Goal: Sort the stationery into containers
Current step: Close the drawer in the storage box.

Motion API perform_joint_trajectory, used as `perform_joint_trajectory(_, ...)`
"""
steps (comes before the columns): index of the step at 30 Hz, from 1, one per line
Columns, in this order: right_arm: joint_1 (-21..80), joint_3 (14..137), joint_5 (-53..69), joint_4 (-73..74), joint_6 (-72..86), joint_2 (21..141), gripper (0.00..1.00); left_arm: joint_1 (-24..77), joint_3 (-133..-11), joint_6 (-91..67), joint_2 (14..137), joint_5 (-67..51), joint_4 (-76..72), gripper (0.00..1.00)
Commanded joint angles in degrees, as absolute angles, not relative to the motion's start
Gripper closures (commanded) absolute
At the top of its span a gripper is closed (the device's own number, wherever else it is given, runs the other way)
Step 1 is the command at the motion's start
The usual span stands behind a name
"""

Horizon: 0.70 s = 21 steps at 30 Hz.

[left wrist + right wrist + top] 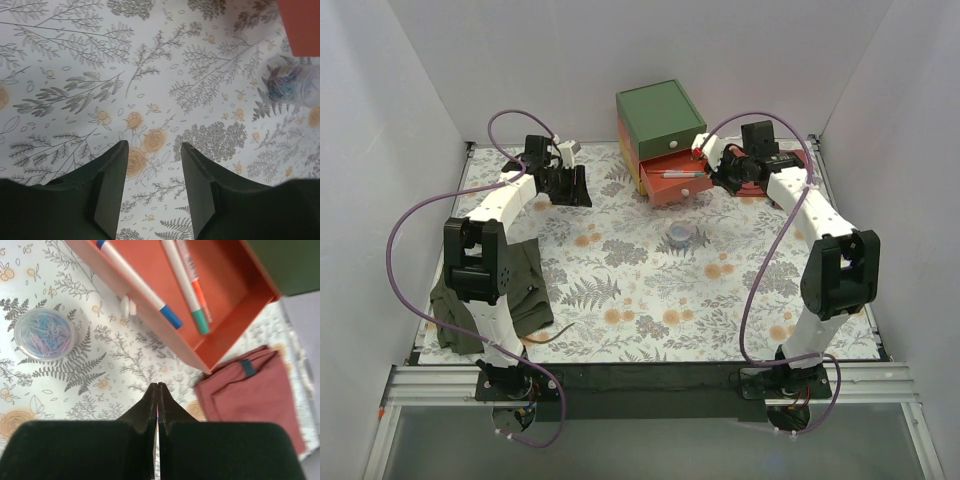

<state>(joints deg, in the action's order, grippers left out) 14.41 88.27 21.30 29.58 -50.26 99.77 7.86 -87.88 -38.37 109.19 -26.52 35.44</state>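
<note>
The cube-shaped drawer box [658, 128] stands at the back centre, green on top. Its salmon-red drawer [678, 185] is pulled open. In the right wrist view the drawer [220, 325] holds a white pen with a blue tip [135, 280], a white pen with a teal tip [184, 286] and an orange-pink marker [196, 282]. My right gripper [158, 386] is shut, over the cloth just off the drawer's front right corner [718, 175]. A small round clear tub of coloured clips [680, 236] sits in front of the drawer. My left gripper [152, 145] is open and empty, left of the box [565, 188].
A folded red cloth [252, 395] lies right of the drawer, under the right arm. An olive-green cloth [515, 295] lies at the left by the left arm. A thin dark thing with an orange end [548, 336] lies near it. White walls close in three sides.
</note>
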Motion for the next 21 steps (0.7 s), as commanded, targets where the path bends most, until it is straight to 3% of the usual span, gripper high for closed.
perform_joint_trajectory(1, 12.7, 88.3, 25.6, 31.9, -44.5, 102.0, 0.99, 7.9, -87.8, -42.7, 106.6, -16.4, 33.7, 0.51)
perform_joint_trajectory(9, 12.6, 90.8, 28.6, 29.0, -38.9, 107.2, 0.99, 7.9, -84.6, -44.2, 107.0, -15.6, 34.3, 0.48)
perform_joint_trajectory(21, 12.7, 105.3, 30.1, 23.0, -31.7, 119.0, 0.99, 7.9, -84.1, -43.4, 108.9, -15.6, 34.9, 0.48)
